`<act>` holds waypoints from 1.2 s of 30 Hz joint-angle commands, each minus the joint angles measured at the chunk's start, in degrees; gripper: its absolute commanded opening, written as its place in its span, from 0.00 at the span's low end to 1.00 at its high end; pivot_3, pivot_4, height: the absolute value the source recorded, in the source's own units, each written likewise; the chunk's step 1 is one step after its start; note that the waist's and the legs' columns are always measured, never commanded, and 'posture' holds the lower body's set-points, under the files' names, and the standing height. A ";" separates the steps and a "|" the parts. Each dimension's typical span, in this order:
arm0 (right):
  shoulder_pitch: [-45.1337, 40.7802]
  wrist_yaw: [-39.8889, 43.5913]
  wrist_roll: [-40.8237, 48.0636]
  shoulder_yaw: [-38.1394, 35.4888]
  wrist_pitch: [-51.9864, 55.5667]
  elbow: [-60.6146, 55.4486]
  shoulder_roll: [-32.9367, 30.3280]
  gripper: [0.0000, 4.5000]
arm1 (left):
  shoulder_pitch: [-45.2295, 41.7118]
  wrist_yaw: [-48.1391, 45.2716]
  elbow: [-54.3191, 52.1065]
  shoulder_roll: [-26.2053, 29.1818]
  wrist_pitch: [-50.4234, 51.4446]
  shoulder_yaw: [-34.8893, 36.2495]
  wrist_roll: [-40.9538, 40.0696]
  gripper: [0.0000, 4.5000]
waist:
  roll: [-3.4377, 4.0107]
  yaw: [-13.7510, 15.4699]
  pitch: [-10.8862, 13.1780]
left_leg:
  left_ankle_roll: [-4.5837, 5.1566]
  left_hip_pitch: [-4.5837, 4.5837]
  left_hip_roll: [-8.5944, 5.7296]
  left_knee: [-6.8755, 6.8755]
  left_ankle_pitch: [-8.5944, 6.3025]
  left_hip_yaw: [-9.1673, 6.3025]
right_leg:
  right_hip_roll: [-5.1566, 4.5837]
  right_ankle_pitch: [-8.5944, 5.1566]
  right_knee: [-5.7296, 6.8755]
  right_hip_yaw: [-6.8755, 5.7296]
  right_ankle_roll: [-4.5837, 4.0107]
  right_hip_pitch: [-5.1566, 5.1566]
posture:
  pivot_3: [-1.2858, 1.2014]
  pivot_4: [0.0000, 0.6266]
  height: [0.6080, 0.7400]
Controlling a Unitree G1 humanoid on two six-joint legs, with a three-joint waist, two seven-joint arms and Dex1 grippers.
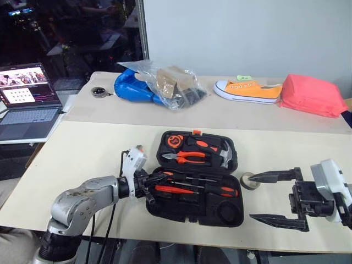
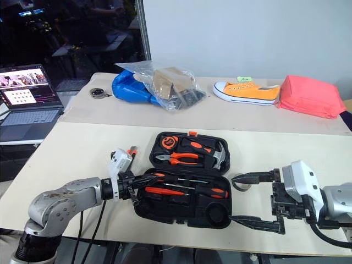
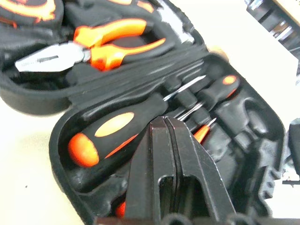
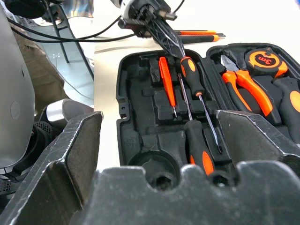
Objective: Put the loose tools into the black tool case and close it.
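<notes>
Right gripper (image 2: 248, 199) hangs with fingers spread wide just right of the open black tool case (image 2: 184, 212) on the worktop (image 2: 77, 148). Left gripper (image 2: 144, 180), fingers closed and empty, over screwdrivers (image 4: 194, 98) lying lengthwise left-right; utility knife (image 4: 199, 33) loose beyond, nearer the left arm.

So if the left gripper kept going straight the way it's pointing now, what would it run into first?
Probably the tools in the near half of the black tool case: the shut left gripper points across it, just above the orange-and-black screwdriver. Depth is unclear.
</notes>
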 commanded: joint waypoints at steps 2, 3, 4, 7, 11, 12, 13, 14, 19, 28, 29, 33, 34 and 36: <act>0.19 -0.29 0.65 -1.30 -0.34 -1.45 0.08 1.00 | -0.26 -3.76 1.59 1.56 -2.45 -2.53 1.56 0.01 | 0.00 -0.05 0.00 | 0.00 0.00 0.00 0.01 0.00 0.01 | -0.01 0.00 0.00 0.01 0.00 0.00 | 0.52 0.24 1.00; 0.25 -0.31 0.61 -1.34 -0.37 -1.44 0.08 1.00 | -0.54 -4.03 2.65 1.63 -3.07 -3.09 2.47 0.01 | 0.00 -0.06 0.00 | 0.00 0.00 0.00 0.01 0.00 0.02 | -0.01 0.00 0.00 0.02 0.00 0.00 | 0.52 0.24 1.00; 0.34 -0.34 0.58 -1.40 -0.39 -1.46 0.09 1.00 | -0.84 -4.29 3.64 1.67 -3.67 -3.59 3.41 0.01 | 0.00 -0.06 0.00 | 0.00 0.00 0.00 0.01 0.00 0.02 | 0.00 0.00 0.00 0.01 0.01 0.00 | 0.52 0.24 1.00; 0.94 -0.47 0.66 -1.99 -0.34 -1.82 0.17 1.00 | -2.28 -4.59 7.33 1.62 -5.69 -5.49 6.82 0.01 | 0.01 0.02 0.00 | 0.00 0.00 0.00 0.00 0.00 0.00 | 0.01 0.00 0.00 -0.01 -0.01 -0.01 | 0.52 0.24 1.00; 1.86 -0.69 0.91 -2.62 -0.40 -2.28 0.27 1.00 | -3.83 -4.39 9.06 -0.01 -5.71 -5.08 6.48 0.01 | 0.01 0.03 -0.01 | 0.00 -0.02 0.00 0.00 0.00 0.00 | 0.00 0.00 0.00 -0.01 -0.01 0.00 | 0.52 0.24 1.00; 2.01 -0.71 0.96 -2.70 -0.44 -2.35 0.28 1.00 | -4.07 -4.33 9.16 -0.31 -5.50 -4.87 6.21 0.01 | 0.01 0.03 -0.01 | 0.00 -0.01 0.00 0.00 0.00 0.00 | -0.02 0.00 0.00 0.00 0.00 0.01 | 0.52 0.24 1.00; 2.16 -0.72 1.04 -2.78 -0.47 -2.41 0.33 1.00 | -4.39 -4.23 9.31 -0.77 -4.88 -4.42 5.49 0.01 | 0.01 0.04 0.00 | 0.00 -0.01 0.00 0.01 0.00 0.01 | -0.03 0.00 0.00 0.01 0.01 0.01 | 0.52 0.24 1.00; 2.22 -0.71 1.08 -2.80 -0.51 -2.44 0.37 1.00 | -4.65 -4.14 9.45 -1.23 -4.27 -3.96 4.78 0.01 | 0.00 0.04 0.00 | 0.00 0.00 -0.01 0.01 0.00 0.01 | -0.04 0.01 0.00 0.01 0.02 0.01 | 0.52 0.24 1.00; 2.15 -0.77 1.23 -2.69 -0.51 -2.53 0.44 1.00 | -5.56 -2.83 9.71 -3.26 -0.07 -1.23 1.22 0.01 | 0.00 0.14 0.00 | 0.01 0.00 0.00 0.04 0.00 -0.01 | -0.02 -0.02 0.02 -0.02 0.14 0.03 | 0.52 0.24 1.00; 2.04 -0.65 1.13 -2.48 -0.57 -2.35 0.33 1.00 | -5.58 1.21 8.65 -4.11 5.41 -2.16 1.38 0.01 | 0.00 -0.07 0.00 | 0.00 -0.04 -0.02 0.01 0.00 -0.02 | 0.00 -0.02 0.01 -0.01 0.11 0.00 | 0.52 0.24 1.00; 2.04 -0.60 1.12 -2.50 -0.56 -2.29 0.30 1.00 | -5.38 1.61 8.62 -3.89 5.04 -2.80 2.35 0.01 | 0.00 -0.07 0.00 | 0.00 -0.03 -0.02 0.01 0.00 -0.02 | 0.00 -0.02 0.01 0.00 0.11 0.00 | 0.52 0.24 1.00; 2.07 -0.60 1.12 -2.56 -0.52 -2.29 0.28 1.00 | -5.45 3.10 9.47 -4.35 3.98 -3.56 4.28 0.01 | -0.03 -0.07 0.01 | 0.00 0.02 -0.02 0.01 0.00 -0.02 | 0.00 -0.02 0.01 0.01 0.12 0.03 | 0.52 0.24 1.00; 2.05 -0.60 1.11 -2.53 -0.52 -2.27 0.28 1.00 | -5.78 3.60 9.85 -4.69 4.08 -3.72 4.54 0.01 | -0.03 -0.07 0.01 | 0.00 0.03 -0.01 0.02 0.00 -0.02 | 0.00 -0.02 0.01 0.01 0.12 0.04 | 0.52 0.24 1.00; 1.99 -0.60 1.11 -2.47 -0.55 -2.22 0.29 1.00 | -6.31 4.24 10.40 -5.31 4.43 -3.91 4.63 0.01 | -0.02 -0.05 0.01 | 0.00 0.03 -0.01 0.02 0.00 -0.02 | 0.00 -0.02 0.02 0.01 0.12 0.05 | 0.52 0.24 1.00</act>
